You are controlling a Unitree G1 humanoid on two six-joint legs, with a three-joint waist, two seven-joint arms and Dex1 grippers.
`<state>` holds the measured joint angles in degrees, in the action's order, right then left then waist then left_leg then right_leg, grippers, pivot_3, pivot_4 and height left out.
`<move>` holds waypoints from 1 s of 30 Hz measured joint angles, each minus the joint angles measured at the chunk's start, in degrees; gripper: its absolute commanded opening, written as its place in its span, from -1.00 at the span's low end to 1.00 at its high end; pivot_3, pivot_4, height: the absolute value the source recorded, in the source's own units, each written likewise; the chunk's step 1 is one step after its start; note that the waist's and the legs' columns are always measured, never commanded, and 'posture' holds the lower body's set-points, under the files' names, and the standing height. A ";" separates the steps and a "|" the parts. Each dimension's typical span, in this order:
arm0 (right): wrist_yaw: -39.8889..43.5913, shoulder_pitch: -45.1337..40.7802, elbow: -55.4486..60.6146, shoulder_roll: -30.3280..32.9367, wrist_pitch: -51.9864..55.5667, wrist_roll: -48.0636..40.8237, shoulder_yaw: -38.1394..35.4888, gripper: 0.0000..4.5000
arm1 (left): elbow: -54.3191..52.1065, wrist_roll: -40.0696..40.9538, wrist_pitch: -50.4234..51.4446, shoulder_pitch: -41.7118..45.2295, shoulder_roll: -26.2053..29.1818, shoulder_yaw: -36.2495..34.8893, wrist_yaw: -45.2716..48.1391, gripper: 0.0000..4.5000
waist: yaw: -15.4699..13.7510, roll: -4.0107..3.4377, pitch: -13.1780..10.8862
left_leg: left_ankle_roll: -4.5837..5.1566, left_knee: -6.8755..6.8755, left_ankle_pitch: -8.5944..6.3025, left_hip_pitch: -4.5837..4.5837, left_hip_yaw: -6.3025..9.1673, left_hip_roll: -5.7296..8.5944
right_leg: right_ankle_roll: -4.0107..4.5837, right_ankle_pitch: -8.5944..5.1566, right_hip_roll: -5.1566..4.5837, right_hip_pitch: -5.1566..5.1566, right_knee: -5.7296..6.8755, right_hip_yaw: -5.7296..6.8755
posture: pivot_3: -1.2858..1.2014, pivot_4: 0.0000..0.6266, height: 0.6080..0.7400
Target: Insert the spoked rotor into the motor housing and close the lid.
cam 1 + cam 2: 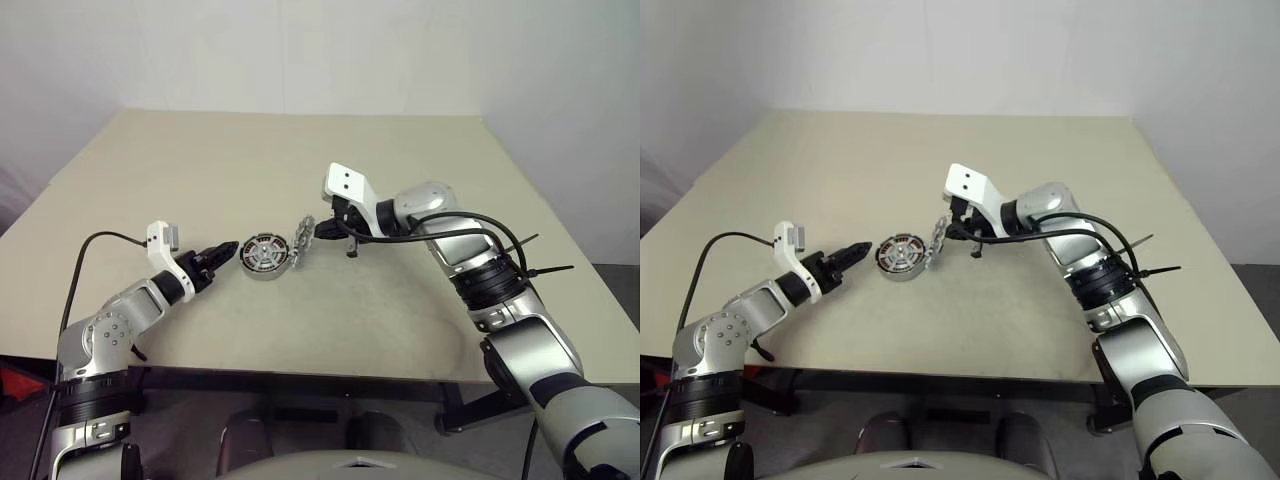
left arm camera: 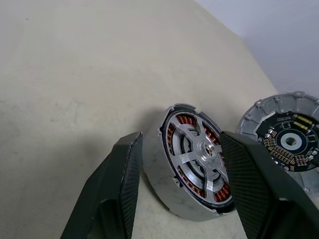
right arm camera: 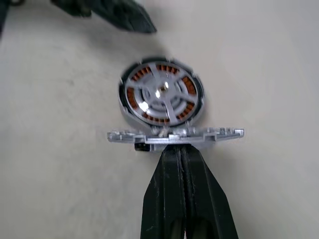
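Observation:
The motor housing (image 1: 265, 255) lies on the table, slightly tipped, its copper windings showing. The spoked rotor (image 2: 199, 149) sits inside it, its hub at the centre. My left gripper (image 1: 225, 250) is open just left of the housing, one finger (image 2: 119, 169) on each side of it in the left wrist view, not touching. My right gripper (image 1: 325, 232) is shut at the middle of the lid's back. It holds the lid on edge just right of the housing, and the dark-centred face (image 2: 286, 139) is turned towards the housing.
The beige table (image 1: 400, 320) stretches far behind and to the right of the parts. Its front edge runs close below my arms. A black cable (image 1: 470, 225) loops along my right forearm.

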<state>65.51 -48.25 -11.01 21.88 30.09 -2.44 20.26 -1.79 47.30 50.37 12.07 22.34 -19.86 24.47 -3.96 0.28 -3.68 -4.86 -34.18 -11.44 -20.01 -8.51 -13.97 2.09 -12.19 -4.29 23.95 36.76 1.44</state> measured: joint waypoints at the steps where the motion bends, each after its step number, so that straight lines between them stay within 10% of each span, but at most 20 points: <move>1: -0.26 -0.13 0.05 -0.84 0.00 -0.15 0.04 -0.99 | 0.00 0.00 0.00 0.00 0.00 -0.02 -0.01 0.16 | -0.01 0.00 0.00 | 0.00 0.00 0.00 0.00 0.00 0.00 | 0.00 0.00 0.00 0.00 0.00 0.00 | 0.03 -1.00 1.00; 30: -10.66 0.26 -12.33 -18.19 -4.50 -0.17 2.74 -0.99 | -2.60 0.76 0.24 -1.71 0.20 -1.25 -2.24 0.16 | -0.03 0.00 0.00 | -0.13 0.02 0.07 0.02 0.02 0.00 | 0.00 0.00 -0.01 0.01 -0.02 0.02 | 0.03 -1.00 1.00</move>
<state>54.85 -48.00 -23.34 3.69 25.60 -2.62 23.00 -4.39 48.06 50.61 10.36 22.54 -21.11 22.23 -3.99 0.28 -3.68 -4.99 -34.17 -11.38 -19.99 -8.49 -13.97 2.09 -12.19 -4.30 23.97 36.73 1.46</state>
